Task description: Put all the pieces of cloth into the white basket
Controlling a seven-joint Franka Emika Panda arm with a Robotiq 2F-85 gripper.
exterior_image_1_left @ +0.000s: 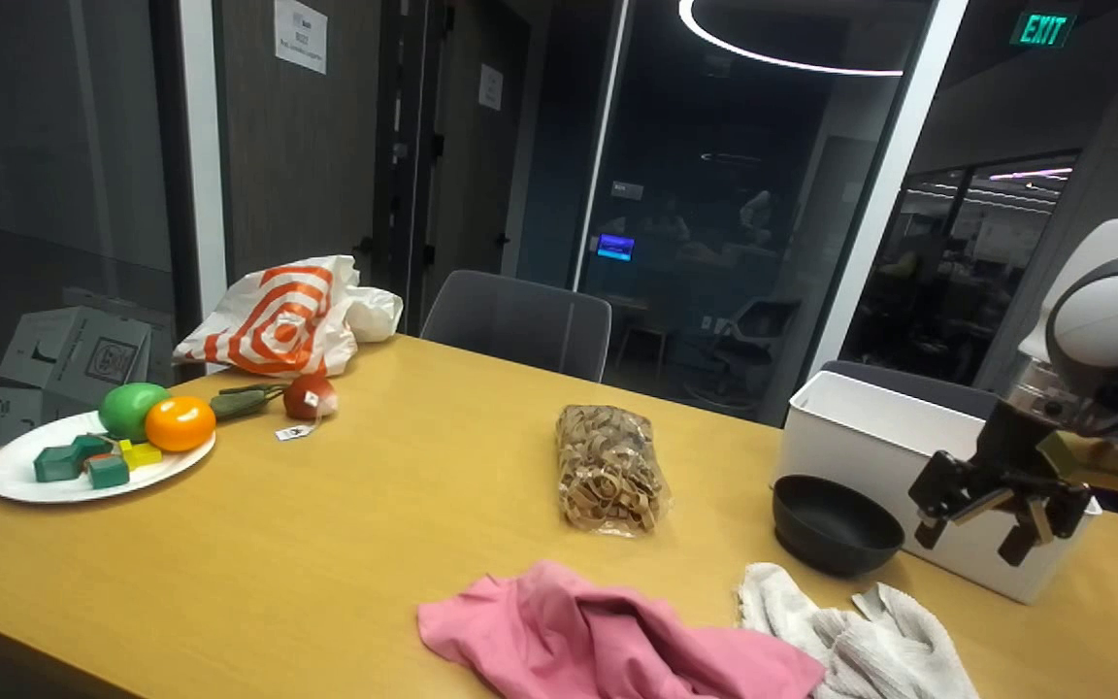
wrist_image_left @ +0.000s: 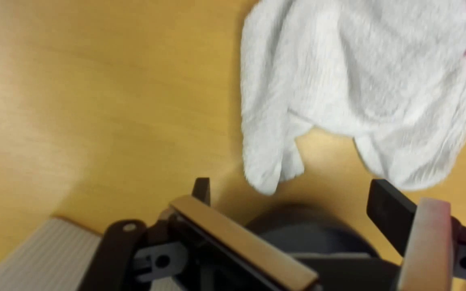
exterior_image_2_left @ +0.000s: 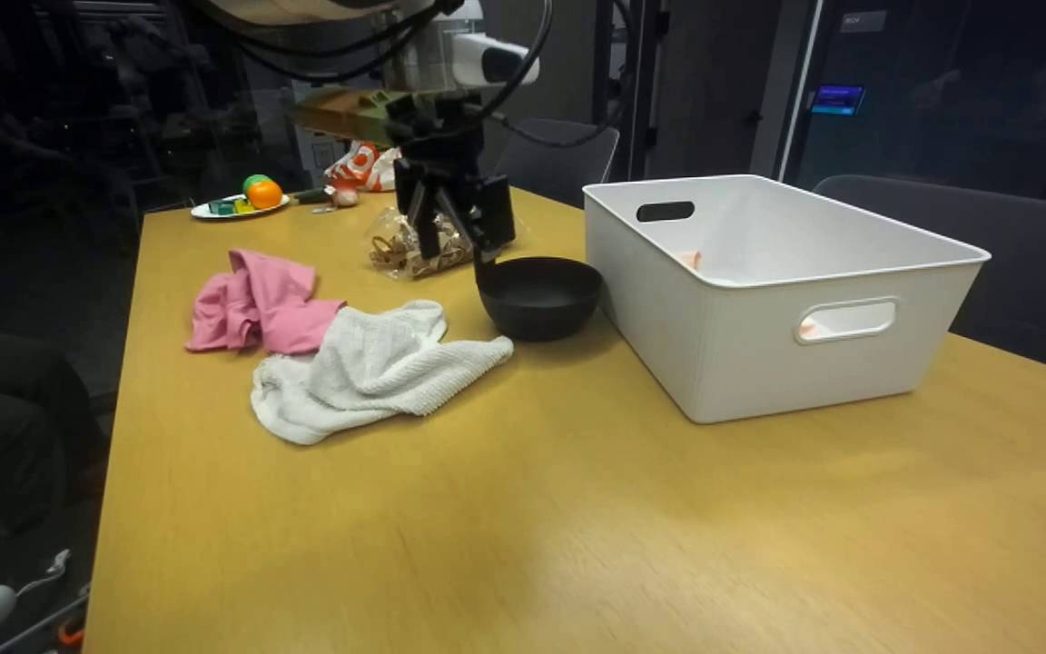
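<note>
the hand (exterior_image_2_left: 459, 238) hangs in the upper middle of the frame in an exterior view, above the counter (exterior_image_2_left: 523, 527), released; in the wrist view its fingers (wrist_image_left: 390, 214) stand wide apart along the bottom. the pink cloth (exterior_image_2_left: 260, 309) lies crumpled on the counter, left of center in an exterior view, and the white cloth (exterior_image_2_left: 369, 372) touches it, a little lower and further right; both are outside the white basket (exterior_image_2_left: 759, 372). in the wrist view the white cloth fills the upper right, with a bit of the pink one at the right edge. the basket stands in the right half of the frame in both exterior views, and a small peach-colored bit (exterior_image_2_left: 691, 260) shows inside it; i cannot tell what that is. the black bowl (exterior_image_2_left: 541, 300) sits just beside the basket. in an exterior view a clear bag of tan loops (exterior_image_1_left: 612, 471) lies right of center, a white plate (exterior_image_1_left: 8, 471) at the left holds a green fruit (exterior_image_1_left: 132, 410) and an orange fruit (exterior_image_1_left: 180, 424), and a white and orange plastic bag (exterior_image_1_left: 287, 320) rests behind them, left of center.
</note>
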